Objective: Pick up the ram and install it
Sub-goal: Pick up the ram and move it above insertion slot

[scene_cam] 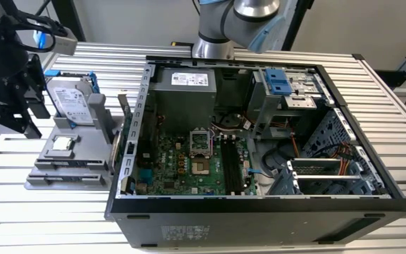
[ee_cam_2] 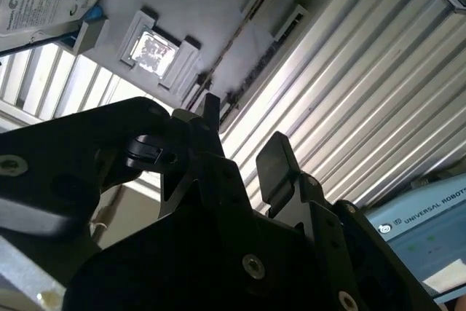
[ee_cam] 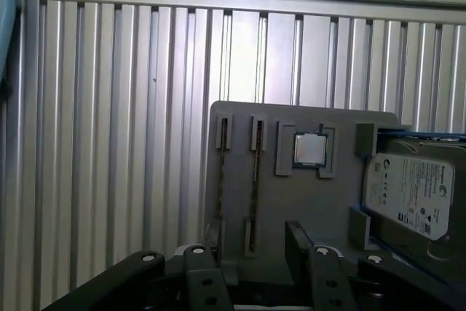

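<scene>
The ram [ee_cam: 254, 180] stands on edge in a slot of the grey holder [ee_cam: 306, 202]; in the first wrist view it shows as a thin dark strip. The second wrist view shows the ram [ee_cam_2: 231, 40] as a narrow line on the holder's pale face. My gripper [ee_cam: 251, 253] hangs above the holder's edge. It is open, with the ram's near end in line with the gap between its black fingers [ee_cam_2: 273, 165]. In the exterior view my gripper [scene_cam: 16, 111] is at the far left, beside the holder [scene_cam: 69, 159]. The motherboard's long dark memory slots [scene_cam: 229, 161] lie inside the open computer case [scene_cam: 259, 203].
The holder also carries a silver hard drive [scene_cam: 72, 100] in a blue frame and a small square processor chip [scene_cam: 63, 142]. The case stands close on the holder's side toward the exterior view's right. Everything rests on a slatted metal table [scene_cam: 48, 222].
</scene>
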`<state>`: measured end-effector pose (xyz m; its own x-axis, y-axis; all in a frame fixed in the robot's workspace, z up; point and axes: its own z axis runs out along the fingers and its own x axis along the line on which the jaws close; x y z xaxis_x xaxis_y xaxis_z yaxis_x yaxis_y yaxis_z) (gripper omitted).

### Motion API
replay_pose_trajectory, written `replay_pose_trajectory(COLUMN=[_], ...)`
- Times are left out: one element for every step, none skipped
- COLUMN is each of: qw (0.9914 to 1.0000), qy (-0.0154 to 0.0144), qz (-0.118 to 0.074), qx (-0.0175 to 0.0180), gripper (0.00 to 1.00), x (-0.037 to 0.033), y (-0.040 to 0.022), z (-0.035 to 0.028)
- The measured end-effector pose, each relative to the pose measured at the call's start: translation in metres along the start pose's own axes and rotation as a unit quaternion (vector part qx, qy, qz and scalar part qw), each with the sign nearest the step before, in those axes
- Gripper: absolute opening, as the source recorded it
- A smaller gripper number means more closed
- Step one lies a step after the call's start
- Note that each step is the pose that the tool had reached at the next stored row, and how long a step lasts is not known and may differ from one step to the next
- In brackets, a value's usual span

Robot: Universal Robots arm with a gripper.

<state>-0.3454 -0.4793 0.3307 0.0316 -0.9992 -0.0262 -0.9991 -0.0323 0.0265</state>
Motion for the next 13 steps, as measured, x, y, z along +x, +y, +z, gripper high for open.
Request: replay_pose_trajectory(qw=[1.00000,1.00000,1.00000,1.00000,1.00000,1.00000,1.00000,1.00000,1.00000,1.00000,1.00000,1.00000,1.00000], qy=[0.0000,0.0000,0.0000,0.0000,0.0000,0.0000,0.0000,0.0000,0.0000,0.0000,0.0000,-0.0001,-0.0001], qz=[0.000,0.001,0.001,0.001,0.002,0.002,0.002,0.002,0.002,0.003,0.003,0.003,0.003], qx=[0.0000,0.0000,0.0000,0.0000,0.0001,0.0000,0.0000,0.0000,0.0001,0.0000,0.0000,0.0001,0.0001], gripper=[1.00,1.00,1.00,1.00,1.00,1.00,1.00,1.00,1.00,1.00,1.00,1.00,1.00], x=[0.0002,0.0004,0.0007,0.0010,0.0011,0.0012,0.0013,0.0014,0.0015,0.0015,0.0016,0.0017,0.0019], y=[-0.0001,-0.0002,-0.0003,-0.0005,-0.0007,-0.0009,-0.0012,-0.0014,-0.0016,-0.0017,-0.0019,-0.0020,-0.0021], z=[0.0018,0.0036,0.0054,0.0072,0.0088,0.0105,0.0121,0.0137,0.0155,0.0170,0.0187,0.0204,0.0221])
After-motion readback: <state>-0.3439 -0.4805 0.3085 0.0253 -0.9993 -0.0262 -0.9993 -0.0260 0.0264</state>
